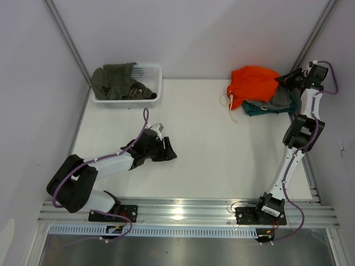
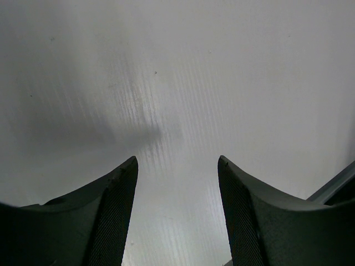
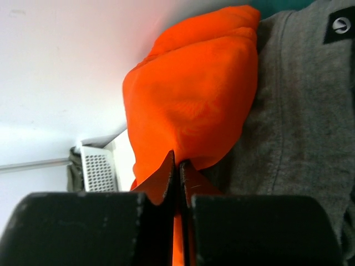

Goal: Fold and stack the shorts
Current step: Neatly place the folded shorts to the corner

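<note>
The bright orange shorts (image 1: 252,84) lie bunched at the back right of the table, on a grey garment (image 1: 284,100) and a teal one (image 1: 255,108); a white drawstring (image 1: 228,104) hangs off their left side. My right gripper (image 1: 284,79) is at the shorts' right edge. In the right wrist view it (image 3: 179,160) is shut on a fold of the orange shorts (image 3: 191,94), with orange cloth showing between the jaws. My left gripper (image 1: 169,151) is open and empty, low over bare table near the middle left; its fingers (image 2: 119,188) frame only white surface.
A white perforated basket (image 1: 150,75) at the back left holds an olive-green garment (image 1: 115,81). The grey garment (image 3: 299,111) with a small black label lies right beside the pinched fold. Walls close in on both sides and the back; an aluminium rail (image 1: 188,213) runs along the front.
</note>
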Robot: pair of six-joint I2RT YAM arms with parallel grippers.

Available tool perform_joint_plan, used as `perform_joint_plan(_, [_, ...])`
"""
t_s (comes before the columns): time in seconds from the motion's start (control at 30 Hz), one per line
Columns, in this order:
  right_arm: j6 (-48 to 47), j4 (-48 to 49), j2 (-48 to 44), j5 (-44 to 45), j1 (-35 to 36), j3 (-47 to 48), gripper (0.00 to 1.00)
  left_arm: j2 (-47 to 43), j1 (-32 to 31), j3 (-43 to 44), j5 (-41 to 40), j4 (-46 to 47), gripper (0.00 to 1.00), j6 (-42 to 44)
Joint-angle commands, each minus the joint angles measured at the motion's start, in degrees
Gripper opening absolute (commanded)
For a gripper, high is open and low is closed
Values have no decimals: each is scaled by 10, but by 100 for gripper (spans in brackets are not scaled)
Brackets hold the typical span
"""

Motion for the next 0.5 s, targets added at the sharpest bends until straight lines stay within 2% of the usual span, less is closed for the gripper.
perform_joint_plan(0.0, [-29, 12, -20, 77, -19, 31, 0, 0, -5, 27, -3, 2, 63, 10])
perform_joint_plan(0.07, [-60, -10, -21, 124, -15, 52, 0, -1, -5, 29, -5, -4, 63, 13])
perform_joint_plan(0.2, [-67, -41, -27, 157, -19, 91, 0, 1, -5, 32, -5, -9, 63, 14])
perform_joint_plan(0.47, [-134, -55, -57, 269, -13, 98, 0, 13, -5, 41, -3, -9, 63, 14])
